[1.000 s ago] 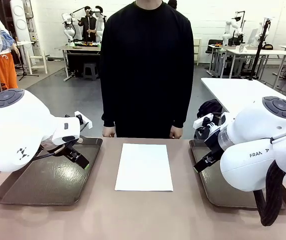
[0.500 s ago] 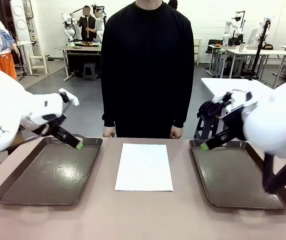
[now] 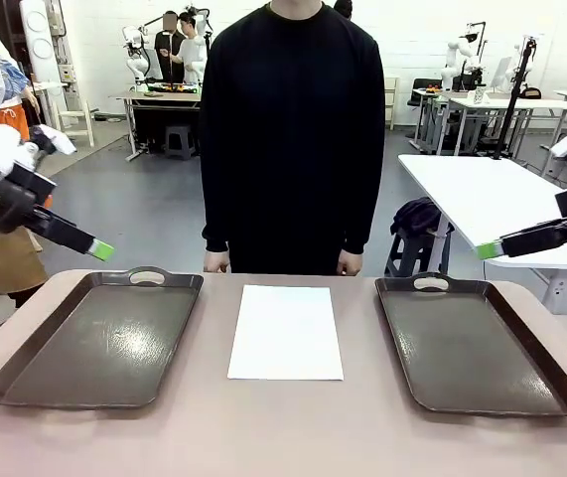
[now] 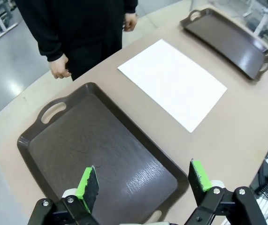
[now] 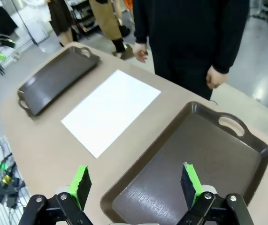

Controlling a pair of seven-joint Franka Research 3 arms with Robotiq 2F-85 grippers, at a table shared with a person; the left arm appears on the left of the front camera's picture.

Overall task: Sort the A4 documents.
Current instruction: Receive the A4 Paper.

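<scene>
Hanging spread wide with nothing between them, the left fingers [image 4: 88, 182] look down from high up on the left tray [image 4: 91, 136]. The right fingers [image 5: 189, 182] are parted just as widely, also unloaded, above the right tray [image 5: 195, 145]. From the front, each arm is raised near its own outer side of the table [image 3: 283, 427], with the green tips angled in toward the middle.

Both dark brown trays look bare. Between them, apart from either rim, the A4 documents [image 3: 285, 331] lie flat on the table as one neat white rectangle, its short edge toward the person [image 3: 293, 129] standing at the far side. Whether it is one sheet or a small pile cannot be told, and no print shows. The person's hands [image 3: 216, 261] hang by the far edge, touching nothing.

Judging by this layout, the sorting looks done: the paper lies squared and both arms have drawn back up and outward. The next move likely calls for both arms to stay raised at their outer sides, away from the paper.
</scene>
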